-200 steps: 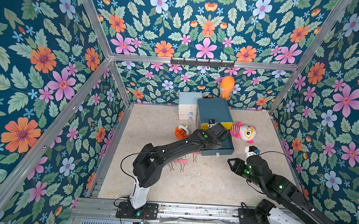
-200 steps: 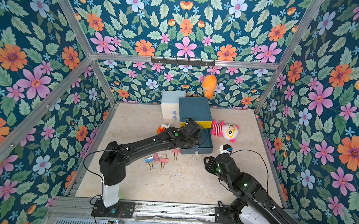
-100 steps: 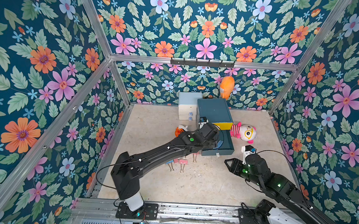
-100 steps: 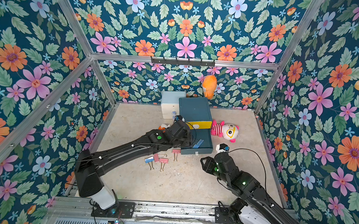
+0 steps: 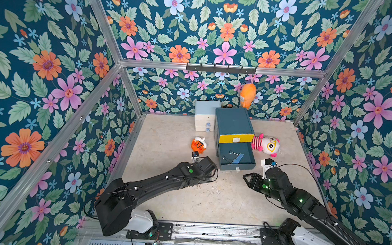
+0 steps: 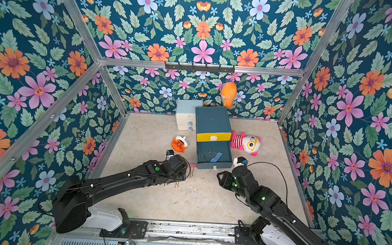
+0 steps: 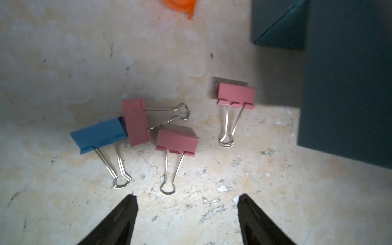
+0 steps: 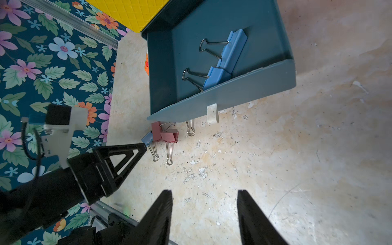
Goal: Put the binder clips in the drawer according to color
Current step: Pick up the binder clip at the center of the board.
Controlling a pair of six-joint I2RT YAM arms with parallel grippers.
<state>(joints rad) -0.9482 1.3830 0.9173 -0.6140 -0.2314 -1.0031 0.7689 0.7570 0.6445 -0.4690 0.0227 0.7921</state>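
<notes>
A scuffed, mottled beige tabletop (image 5: 208, 205) sits inside floral-papered walls (image 5: 53, 77) on an aluminium frame (image 5: 217, 68). The teal drawer (image 5: 233, 123) has its lower tray pulled out, with two blue binder clips (image 8: 234, 47) inside. Three pink binder clips (image 7: 176, 141) and one blue clip (image 7: 99, 133) lie just beside it, mostly hidden under the left arm (image 5: 163, 179) in both top views. The left jaws and right jaws stand apart, empty.

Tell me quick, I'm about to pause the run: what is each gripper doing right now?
Left gripper: open, holding nothing.
Right gripper: open, holding nothing.
</notes>
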